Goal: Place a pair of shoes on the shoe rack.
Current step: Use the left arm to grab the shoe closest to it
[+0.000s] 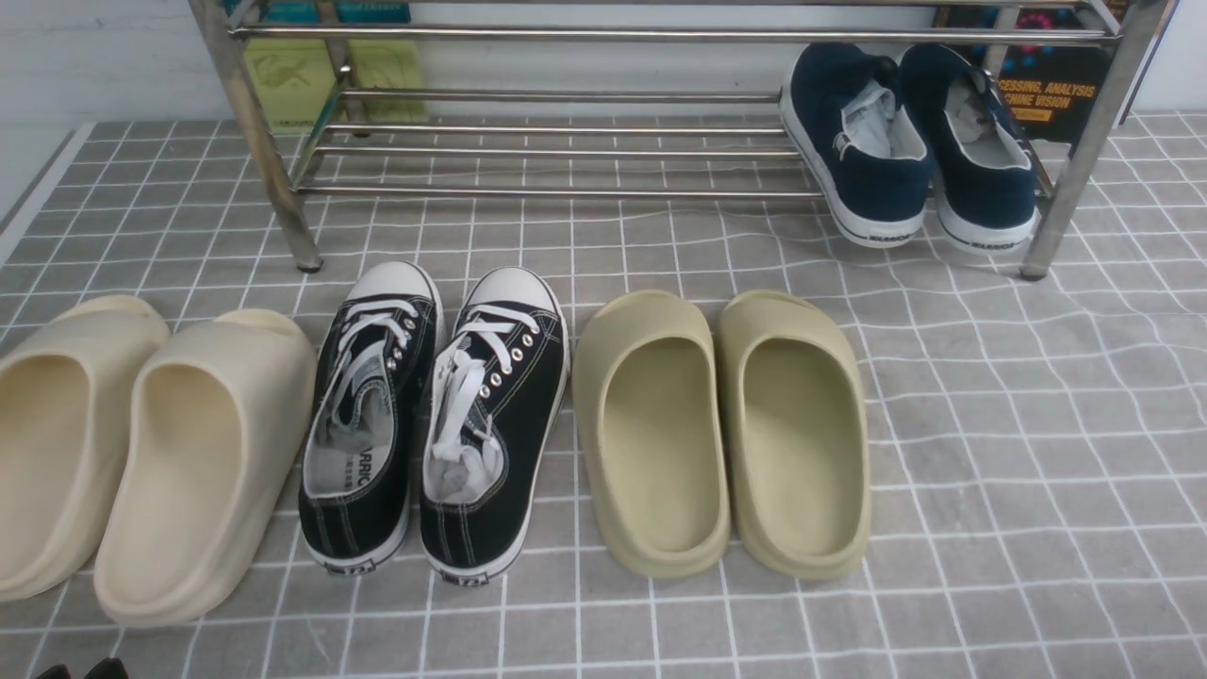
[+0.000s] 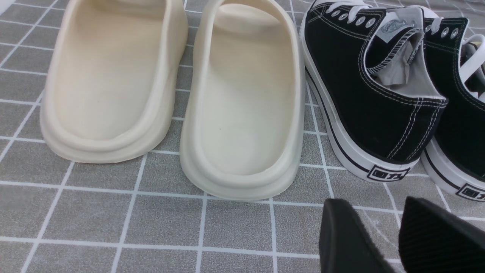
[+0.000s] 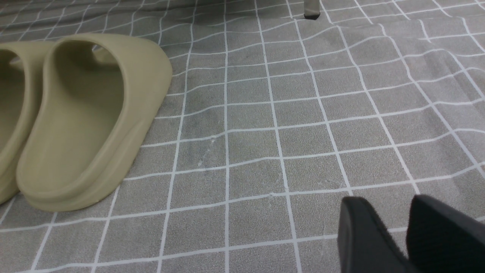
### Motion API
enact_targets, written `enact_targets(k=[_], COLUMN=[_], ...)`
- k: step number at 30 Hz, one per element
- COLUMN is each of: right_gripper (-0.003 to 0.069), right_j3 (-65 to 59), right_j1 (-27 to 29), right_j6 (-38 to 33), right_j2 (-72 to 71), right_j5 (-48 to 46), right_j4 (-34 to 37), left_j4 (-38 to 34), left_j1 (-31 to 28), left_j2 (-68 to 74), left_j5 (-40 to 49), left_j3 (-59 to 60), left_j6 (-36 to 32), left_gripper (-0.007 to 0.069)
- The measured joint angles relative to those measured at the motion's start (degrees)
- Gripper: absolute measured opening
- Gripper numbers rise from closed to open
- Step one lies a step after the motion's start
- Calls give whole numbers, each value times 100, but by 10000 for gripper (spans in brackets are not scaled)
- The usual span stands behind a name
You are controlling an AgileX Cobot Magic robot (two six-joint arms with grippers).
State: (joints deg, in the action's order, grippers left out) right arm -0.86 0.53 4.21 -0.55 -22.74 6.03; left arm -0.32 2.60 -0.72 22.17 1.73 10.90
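Observation:
The two black canvas sneakers with white toe caps [image 1: 363, 424] [image 1: 495, 415] stand side by side on the grey checked mat, toes toward the shoe rack [image 1: 566, 35], which stands at the back. My left gripper [image 2: 375, 201] is open and empty, just behind the heels of the cream slides, left of the sneakers. My right gripper [image 3: 388, 199] is open and empty over bare mat, to the right of the olive slides [image 3: 83, 113]. Only a dark tip of the left gripper [image 1: 80, 671] shows in the front view.
Navy slip-on sneakers [image 1: 858, 141] [image 1: 981, 151] sit on the rack's right end. Cream slides [image 1: 57, 434] [image 1: 203, 462] lie left of the black sneakers, olive slides [image 1: 651, 434] [image 1: 797, 424] right of them. A rack leg [image 3: 311, 9] shows far ahead in the right wrist view.

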Motion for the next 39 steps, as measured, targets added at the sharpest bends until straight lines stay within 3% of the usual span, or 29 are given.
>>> enact_targets(k=[12,14,15,18,21,23,25,26,28,30,31,32,34,36,38,39], right_gripper=[223,227,230,233,237,237,237,237,237,237,237,237,237,237,237,237], right_j3=[0,0,0,0,0,0,0,0,0,0,0,0,0,0,0,0], right_j1=[0,0,0,0,0,0,0,0,0,0,0,0,0,0,0,0], right_j6=[0,0,0,0,0,0,0,0,0,0,0,0,0,0,0,0], right_j2=[0,0,0,0,0,0,0,0,0,0,0,0,0,0,0,0], right_j5=[0,0,0,0,0,0,-5,-5,-5,-5,-5,-5,-5,-5,-5,-5], right_j4=[0,0,-5,-1,-1,-1,-1,-1,-1,-1,-1,-1,-1,-1,-1,-1], left_j4=[-98,-138,-152,-162,-163,-163,-175,-175,-115,32,267,267,656,1018,1137,1263], left_j1=[0,0,0,0,0,0,0,0,0,0,0,0,0,0,0,0], left_j2=[0,0,0,0,0,0,0,0,0,0,0,0,202,706,989,1464], left_j5=[-394,-970,-1845,-2752,-4229,-4698,-5738,-5813,-6366,-6096,-5496,-5496,-4021,-2501,-1938,-1228], left_j3=[0,0,0,0,0,0,0,0,-118,-439,-872,-872,-1799,-2433,-2627,-2799], left_j6=[0,0,0,0,40,177,734,788,1553,1972,2178,2206,2402,2443,2465,2493], left_gripper=[239,239,239,239,239,239,237,235,206,165,113,113,-3,-13,-13,-13])
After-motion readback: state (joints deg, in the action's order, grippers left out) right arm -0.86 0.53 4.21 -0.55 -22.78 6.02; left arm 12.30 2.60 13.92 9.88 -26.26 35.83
